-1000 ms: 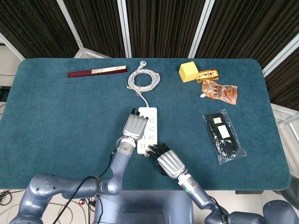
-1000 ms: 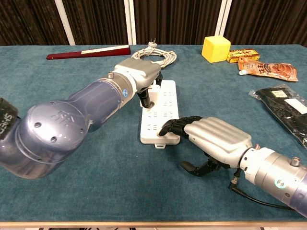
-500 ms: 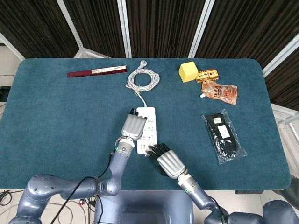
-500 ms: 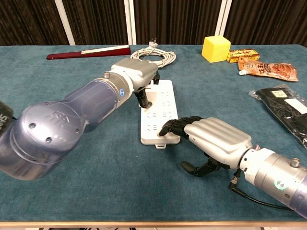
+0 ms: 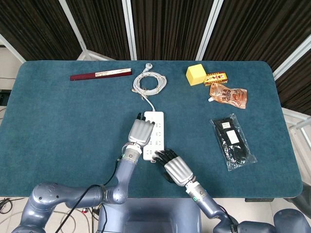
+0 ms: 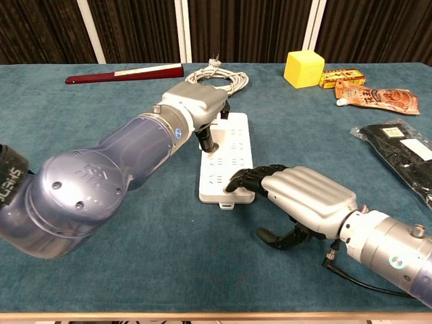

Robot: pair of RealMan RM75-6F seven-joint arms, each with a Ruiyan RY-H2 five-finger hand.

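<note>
Dark curtains hung behind a table (image 5: 58,126) covered in teal cloth. On it, the left hand (image 5: 141,131) lay palm down over the left edge of a white power strip (image 5: 156,132), its dark fingers (image 6: 204,140) curled downward and touching the strip's top; whether it truly gripped the strip could not be told, since the silver back of the hand hid the fingertips from above. The right hand (image 5: 174,168) rested at the strip's near end, its black fingers (image 6: 243,179) bent over the near right corner and pressing on the casing, while its thumb hung below, apart from the strip and holding nothing. From the head view both palms were hidden.

That power strip was a long white block with rows of sockets, lying lengthwise near the middle of the table, its near end partly covered by the right hand. Its white cable (image 5: 149,82) ran away from the far end into a loose coil toward the back edge.

Farther out, a dark red flat stick (image 5: 100,74) lay at the back left. At the back right stood a yellow block (image 5: 196,74), just beside a small printed box (image 5: 215,78) and an orange pouch (image 5: 228,94). A clear bag of black items (image 5: 233,141) lay to the right, well apart from the hands.
</note>
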